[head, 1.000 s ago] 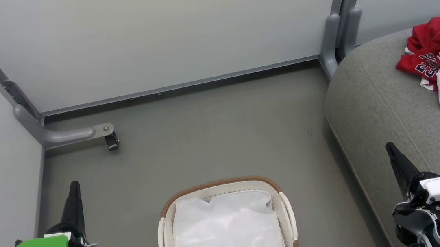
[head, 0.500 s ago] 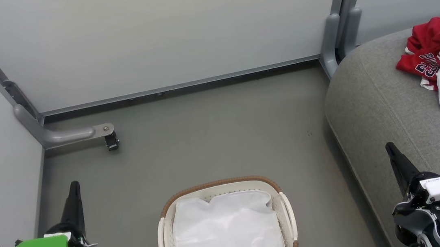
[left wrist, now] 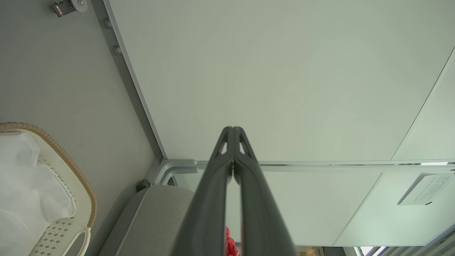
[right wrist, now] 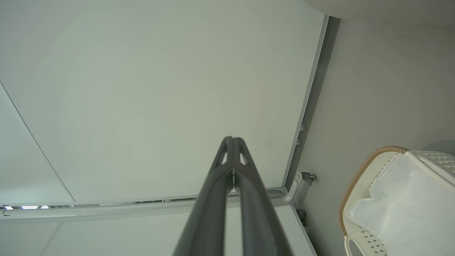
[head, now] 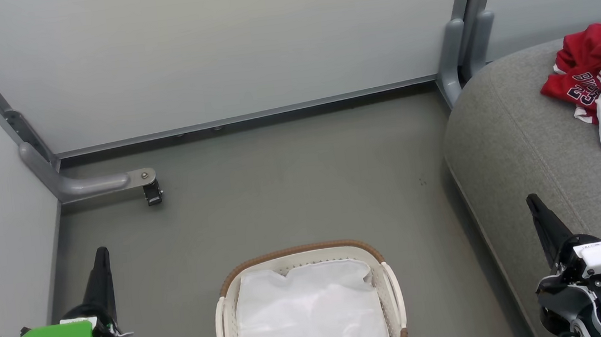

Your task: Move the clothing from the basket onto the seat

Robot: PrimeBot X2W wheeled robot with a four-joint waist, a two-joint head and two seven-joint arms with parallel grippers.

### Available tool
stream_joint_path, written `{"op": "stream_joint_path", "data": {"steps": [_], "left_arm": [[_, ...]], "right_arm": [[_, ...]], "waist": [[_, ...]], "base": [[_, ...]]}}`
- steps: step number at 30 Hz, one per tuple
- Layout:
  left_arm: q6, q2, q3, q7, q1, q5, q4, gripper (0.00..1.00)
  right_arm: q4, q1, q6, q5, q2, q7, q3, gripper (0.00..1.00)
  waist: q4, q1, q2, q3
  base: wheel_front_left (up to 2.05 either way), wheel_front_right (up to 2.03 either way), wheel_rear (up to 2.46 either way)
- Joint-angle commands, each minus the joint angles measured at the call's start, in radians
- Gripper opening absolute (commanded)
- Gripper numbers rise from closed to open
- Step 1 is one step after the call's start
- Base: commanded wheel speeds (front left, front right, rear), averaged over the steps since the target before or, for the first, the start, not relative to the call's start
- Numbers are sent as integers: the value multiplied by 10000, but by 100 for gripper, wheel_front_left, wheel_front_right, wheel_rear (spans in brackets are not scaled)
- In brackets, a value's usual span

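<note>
Red clothing (head: 598, 76) heaped on grey seat (head: 508, 130) at upper right, basket (head: 298, 249) at lower centre holds a white sheet (head: 310, 312), left claw (head: 101, 252) lower left and right claw (head: 531, 200) lower right both pinched closed, empty.

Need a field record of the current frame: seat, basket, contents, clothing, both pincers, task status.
seat: large rounded light grey fabric seat, on the robot's right
basket: oval white perforated plastic basket with brown woven rim, on the grey floor
basket contents: plain white sheet; no red visible
clothing: bright red garments with white trim, heaped on the seat
left pincer: shut, empty
right pincer: shut, empty
task status: clothing appears already on the seat
</note>
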Motion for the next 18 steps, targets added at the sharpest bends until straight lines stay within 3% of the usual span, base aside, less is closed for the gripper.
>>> {"op": "stream_joint_path", "data": {"steps": [1,18], "left_arm": [[-52,35,25,41,-103,15,-15,0],[-52,34,25,42,-102,16,-15,0]], "right_arm": [[-20,-77,-3,-35,-29,22,-23,0],[-20,-78,-3,-38,-27,26,-27,0]], "waist": [[0,0,0,0],[0,0,0,0]], "base": [[0,0,0],[0,0,0]]}}
